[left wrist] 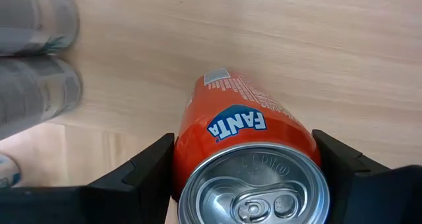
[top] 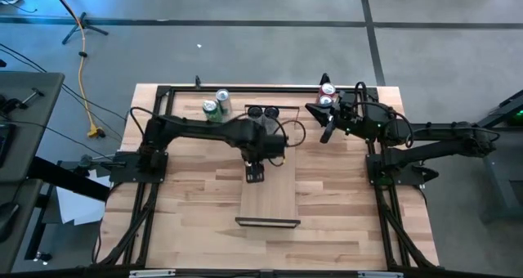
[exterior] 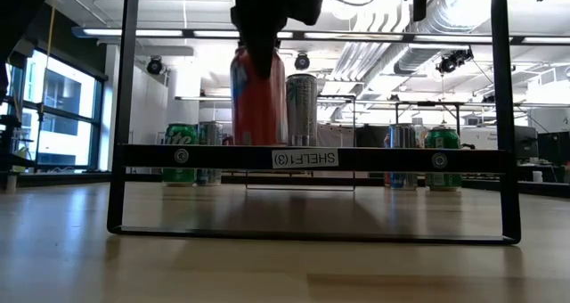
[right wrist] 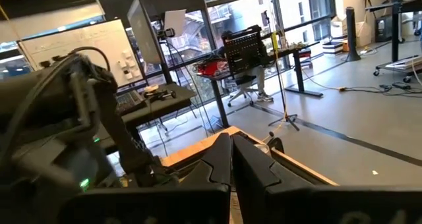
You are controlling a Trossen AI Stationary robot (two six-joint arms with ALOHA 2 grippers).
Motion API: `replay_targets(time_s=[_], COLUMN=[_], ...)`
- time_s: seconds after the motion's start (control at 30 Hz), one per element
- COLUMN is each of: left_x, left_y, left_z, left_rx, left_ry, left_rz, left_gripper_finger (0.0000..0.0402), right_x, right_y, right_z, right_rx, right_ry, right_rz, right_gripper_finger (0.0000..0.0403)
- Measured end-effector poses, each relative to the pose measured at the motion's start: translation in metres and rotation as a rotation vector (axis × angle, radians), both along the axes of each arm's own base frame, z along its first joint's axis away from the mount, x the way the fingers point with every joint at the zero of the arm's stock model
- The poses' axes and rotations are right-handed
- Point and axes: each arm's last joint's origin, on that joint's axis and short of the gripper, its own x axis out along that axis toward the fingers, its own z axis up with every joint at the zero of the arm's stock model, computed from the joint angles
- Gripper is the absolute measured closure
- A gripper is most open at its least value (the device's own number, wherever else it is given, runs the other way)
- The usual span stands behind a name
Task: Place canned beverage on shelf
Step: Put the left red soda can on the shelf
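Gripping an orange Fanta can [left wrist: 247,158] upright, left gripper [top: 255,174] sits over the shelf [top: 274,198] mid-table, can's base hidden behind the shelf frame; right gripper [right wrist: 232,159] pinched shut w/ nothing in it, parked near back-right cans [top: 328,95]

A green can and a silver can stand near the desk's [top: 343,204] far edge on the left — two red-topped cans [top: 328,96] stand at its far right corner. A tall silver can [exterior: 302,110] stands upright in the low view. A yellow cable [top: 82,73] trails across the grey floor [top: 245,49] — papers [top: 78,203] lie left of the desk.
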Motion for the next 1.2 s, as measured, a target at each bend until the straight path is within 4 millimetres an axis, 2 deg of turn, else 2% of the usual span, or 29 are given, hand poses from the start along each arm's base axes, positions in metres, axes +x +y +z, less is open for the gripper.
replay_targets(time_s=[0.23,0.47,0.8,1.2], left_x=[0.004,0.005,0.004,0.004], left_y=[-0.012,-0.017,-0.017,-0.017], left_z=[-0.005,-0.006,-0.006,-0.005], left_rx=[0.007,0.009,0.01,-0.001], left_ry=[-0.011,-0.013,-0.012,-0.005], left_rz=[-0.029,-0.06,-0.044,-0.129], left_gripper_finger=[0.0166,0.0148,0.0136,0.0135], right_x=[0.0,0.0,0.0,0.0], right_y=[0.0,0.0,0.0,0.0], right_z=[0.0,-0.001,-0.001,-0.001], right_rx=[-0.023,-0.023,-0.023,-0.023], right_ry=[0.012,0.017,0.02,0.021], right_rz=[-0.003,-0.003,-0.003,-0.002], right_gripper_finger=[0.0402,0.0402,0.0402,0.0402])
